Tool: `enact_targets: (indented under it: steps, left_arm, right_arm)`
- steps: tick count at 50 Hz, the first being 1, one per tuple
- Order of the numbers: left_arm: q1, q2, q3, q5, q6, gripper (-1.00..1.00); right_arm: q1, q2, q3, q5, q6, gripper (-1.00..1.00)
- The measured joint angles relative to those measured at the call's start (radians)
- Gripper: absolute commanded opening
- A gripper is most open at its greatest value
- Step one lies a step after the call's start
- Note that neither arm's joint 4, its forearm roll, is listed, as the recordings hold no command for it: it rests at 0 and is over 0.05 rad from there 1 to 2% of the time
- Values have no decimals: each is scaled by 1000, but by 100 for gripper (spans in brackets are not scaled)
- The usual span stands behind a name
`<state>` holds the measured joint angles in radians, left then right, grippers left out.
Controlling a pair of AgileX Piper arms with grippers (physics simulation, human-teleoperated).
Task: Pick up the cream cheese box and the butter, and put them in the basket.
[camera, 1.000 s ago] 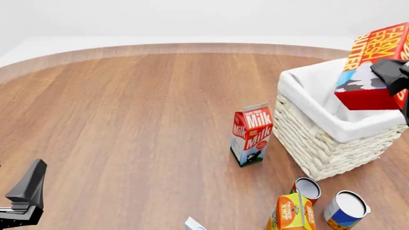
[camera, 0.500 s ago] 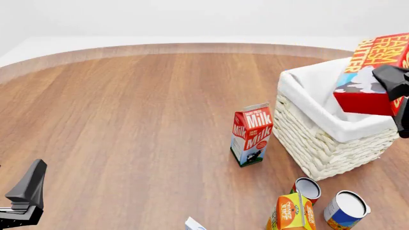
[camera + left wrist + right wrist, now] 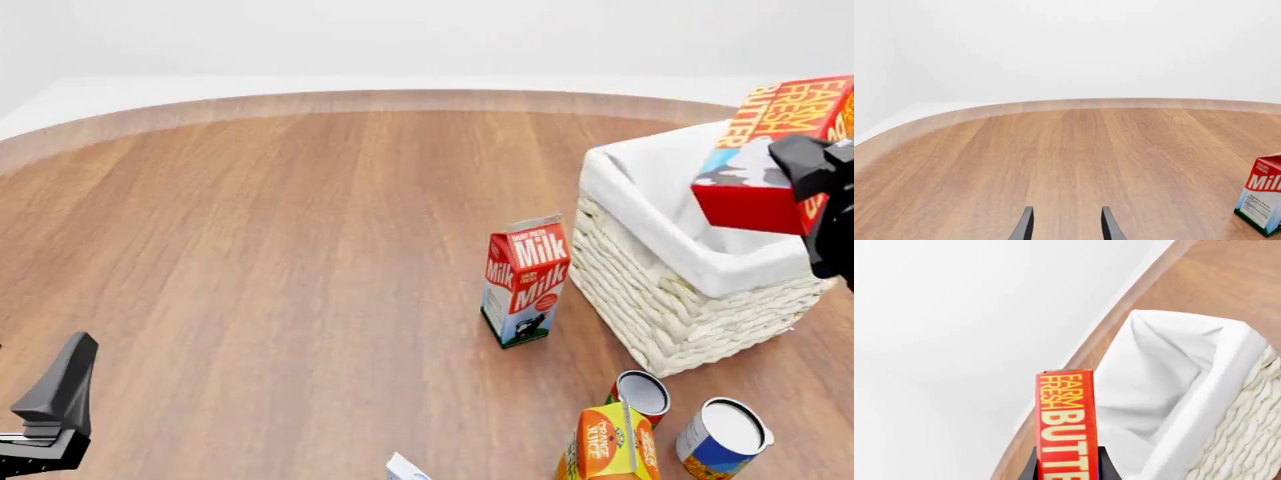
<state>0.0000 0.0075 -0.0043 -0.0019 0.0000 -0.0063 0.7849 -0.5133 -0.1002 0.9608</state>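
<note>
— Worktop (image 3: 267, 250) stock, largest first?
— One basket (image 3: 667, 300), white liner showing, nothing seen inside. One butter (image 3: 774, 150) carton pinched in the right pincer (image 3: 817, 185), held above the basket's far corner, long axis tilted up and away. One milk carton (image 3: 525, 280), one juice carton (image 3: 614, 445), two cans (image 3: 721, 435), upright.
— Remaining?
— Cream cheese box (image 3: 404, 468), one corner at the near edge. Left pincer (image 3: 1064, 227) spread, holding nothing.

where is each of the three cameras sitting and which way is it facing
Front view: fixed above and behind the arms, looking forward and down over the table; left gripper and right gripper show at the edges.
Left wrist: behind the open fingers, facing bare wood; shares the milk carton with the front.
Right wrist: behind the jaws clamping the butter, facing the basket; front shares both.
</note>
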Motion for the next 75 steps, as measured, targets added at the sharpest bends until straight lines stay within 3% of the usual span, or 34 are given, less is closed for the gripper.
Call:
enact_targets:
  steps: [23, 75]
  left_arm:
    - [0, 0, 0, 0, 0, 100]
    - [0, 0, 0, 0, 0, 100]
  right_arm:
    - [-23, 92, 40, -118, 24, -100]
    - [-52, 214, 23, -199, 28, -100]
